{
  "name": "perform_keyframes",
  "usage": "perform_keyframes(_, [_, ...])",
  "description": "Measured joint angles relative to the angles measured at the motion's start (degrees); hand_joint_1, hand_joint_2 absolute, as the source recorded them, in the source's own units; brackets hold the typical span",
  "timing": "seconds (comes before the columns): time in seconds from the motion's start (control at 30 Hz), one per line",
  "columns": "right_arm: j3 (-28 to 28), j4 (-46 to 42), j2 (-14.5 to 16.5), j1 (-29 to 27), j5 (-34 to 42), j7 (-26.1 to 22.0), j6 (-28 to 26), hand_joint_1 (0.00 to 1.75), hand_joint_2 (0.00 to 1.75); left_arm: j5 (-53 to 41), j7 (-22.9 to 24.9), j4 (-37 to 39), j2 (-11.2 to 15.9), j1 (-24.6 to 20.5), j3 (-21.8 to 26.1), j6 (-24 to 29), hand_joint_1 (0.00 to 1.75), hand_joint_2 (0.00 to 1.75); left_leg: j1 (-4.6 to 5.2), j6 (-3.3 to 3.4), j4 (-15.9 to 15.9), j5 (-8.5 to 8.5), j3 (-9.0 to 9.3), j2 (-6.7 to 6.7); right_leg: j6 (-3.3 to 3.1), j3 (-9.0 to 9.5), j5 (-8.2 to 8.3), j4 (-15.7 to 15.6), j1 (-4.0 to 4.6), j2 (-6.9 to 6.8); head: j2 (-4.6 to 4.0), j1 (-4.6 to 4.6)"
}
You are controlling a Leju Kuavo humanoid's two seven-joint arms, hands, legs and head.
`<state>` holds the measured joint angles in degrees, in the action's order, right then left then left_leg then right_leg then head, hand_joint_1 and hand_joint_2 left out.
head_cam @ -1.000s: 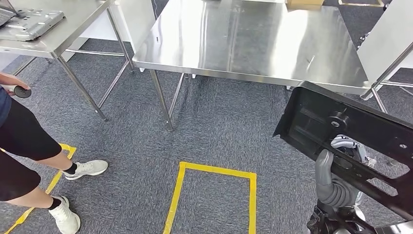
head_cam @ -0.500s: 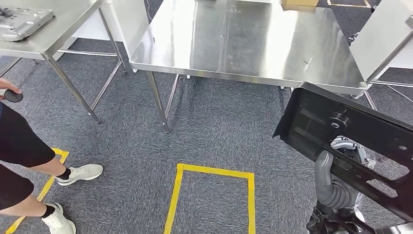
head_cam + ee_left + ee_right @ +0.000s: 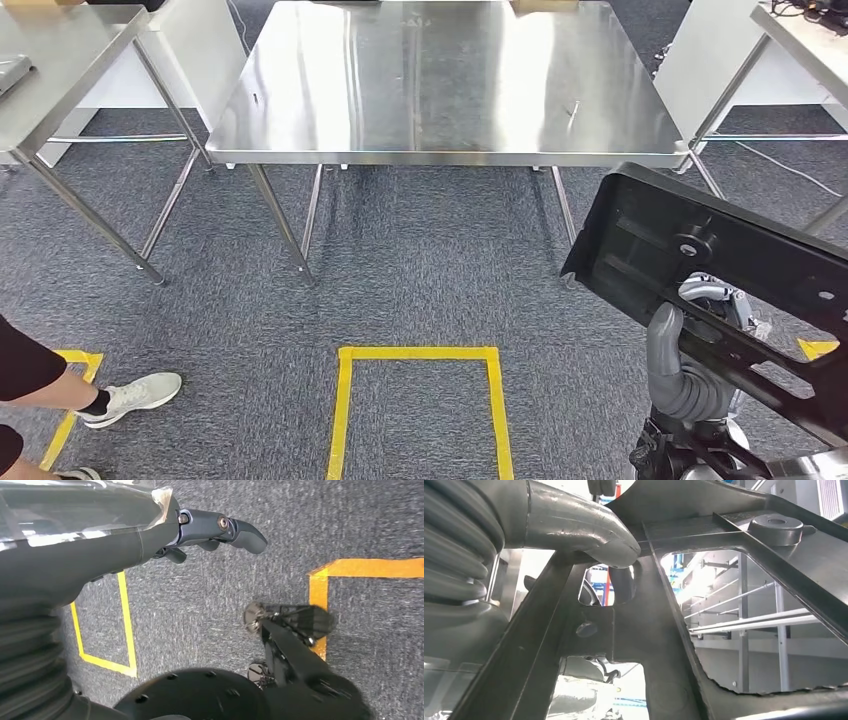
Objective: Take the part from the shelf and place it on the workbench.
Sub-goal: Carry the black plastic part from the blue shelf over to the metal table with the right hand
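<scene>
Part (image 3: 690, 265), a flat black frame with cut-outs, is sitting tilted in the right hand (image 3: 690, 365), low on the robot's right and off the worktop (image 3: 440, 90), which is standing ahead across the grey carpet. The thick grey thumb is pressing on one face of it while the fingers (image 3: 712, 295) are wrapping the other. The left hand (image 3: 210, 532) is hanging over the carpet with its fingers apart, holding nothing. A yellow tape rectangle (image 3: 418, 352) is lying on the floor before the worktop, and a person's shoe (image 3: 135, 395) is resting nearby.

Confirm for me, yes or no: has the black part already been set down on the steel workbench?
No: in the head view the right hand holds the black part up over the carpet, short of the workbench.
</scene>
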<state>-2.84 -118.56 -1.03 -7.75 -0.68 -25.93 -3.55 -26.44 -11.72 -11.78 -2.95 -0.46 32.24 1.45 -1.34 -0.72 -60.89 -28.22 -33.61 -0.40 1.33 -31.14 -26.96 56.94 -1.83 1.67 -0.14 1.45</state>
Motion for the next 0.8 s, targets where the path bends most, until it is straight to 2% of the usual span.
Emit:
perform_keyframes(0.07, [0.0,-0.01,-0.06,0.0,-0.06,-0.02,-0.08,1.75,1.75,-0.23,-0.13,0.0,-0.06,-0.05,0.0,-0.07,0.0,1.75,-0.01,0.33,3.32,0.92,1.47,-0.46,0.39,-0.13,-0.27,0.19,0.48,0.2,0.01,-0.09])
perform_keyframes(0.17, [-0.02,-0.02,-0.14,-0.04,-0.07,-0.03,-0.24,1.75,1.75,-0.51,-0.42,0.0,-0.1,-0.07,0.0,-0.09,0.0,1.75,0.56,0.95,3.47,0.97,1.46,-0.49,0.34,-0.42,-0.34,-0.03,0.56,0.23,0.01,-0.31])
perform_keyframes(0.27, [-0.02,-0.02,-0.17,-0.05,-0.07,-0.03,-0.3,1.75,1.75,-0.6,-0.63,0.0,-0.01,-0.09,0.0,-0.04,0.0,1.75,0.96,1.54,3.45,0.98,1.4,-0.51,0.75,-0.21,-0.09,-0.43,0.26,0.21,0.01,-0.34])
perform_keyframes(0.5, [-0.02,-0.02,-0.17,-0.3,-0.22,-0.04,-0.35,1.75,1.75,-0.6,-1.17,0.0,-0.02,-0.09,0.0,1.0,0.0,1.75,1.25,1.96,3.29,0.94,1.27,-0.49,1.39,0.11,0.22,-0.81,-0.02,0.23,0.01,-0.3])
perform_keyframes(0.57, [-0.02,-0.04,-0.16,-0.41,-0.37,-0.1,-0.29,1.75,1.75,-0.6,-1.2,-0.03,0.06,-0.12,0.0,1.12,0.0,1.75,1.37,2.61,3.32,0.86,1.29,-0.45,2.27,0.26,0.45,-1.3,-0.41,0.3,0.01,-0.23])
perform_keyframes(0.63, [-0.02,-0.14,-0.27,-0.43,-0.45,-0.2,-0.21,1.75,1.75,-0.6,-1.22,-0.09,0.05,-0.19,0.0,1.18,0.0,1.75,1.05,3.61,4.55,1.42,1.92,-0.21,2.99,0.15,0.38,-1.29,-0.54,0.13,0.0,-0.25])
perform_keyframes(0.67, [-0.02,-0.19,-0.36,-0.41,-0.47,-0.25,-0.2,1.75,1.75,-0.6,-1.24,-0.1,-0.01,-0.23,0.01,1.18,0.0,1.75,0.85,3.92,5.31,1.83,2.35,-0.01,2.82,-0.45,-0.29,-0.05,-0.37,-0.13,0.0,-0.3])
perform_keyframes(0.7, [-0.04,-0.22,-0.46,-0.39,-0.49,-0.28,-0.18,1.75,1.75,-0.6,-1.25,-0.11,-0.07,-0.24,0.01,1.18,0.0,1.75,0.65,4.12,5.94,2.16,2.71,0.2,2.47,-1.67,-1.51,2.45,-0.27,-0.44,0.0,-0.37])
perform_keyframes(0.77, [-0.08,-0.18,-0.64,-0.47,-0.5,-0.32,-0.17,1.75,1.75,-0.6,-1.26,-0.11,-0.14,-0.24,0.02,1.17,0.0,1.75,0.67,4.18,6.22,2.27,2.86,0.56,1.84,-5.59,-4.83,10.39,-0.23,-0.81,0.01,-0.42])
perform_keyframes(0.8, [-0.09,-0.16,-0.7,-0.58,-0.5,-0.33,-0.16,1.75,1.75,-0.6,-1.26,-0.11,-0.14,-0.23,0.03,1.17,0.0,1.75,0.66,4.09,6.21,2.22,2.86,0.71,1.88,-7.32,-5.93,13.74,-0.25,-0.86,0.01,-0.46])
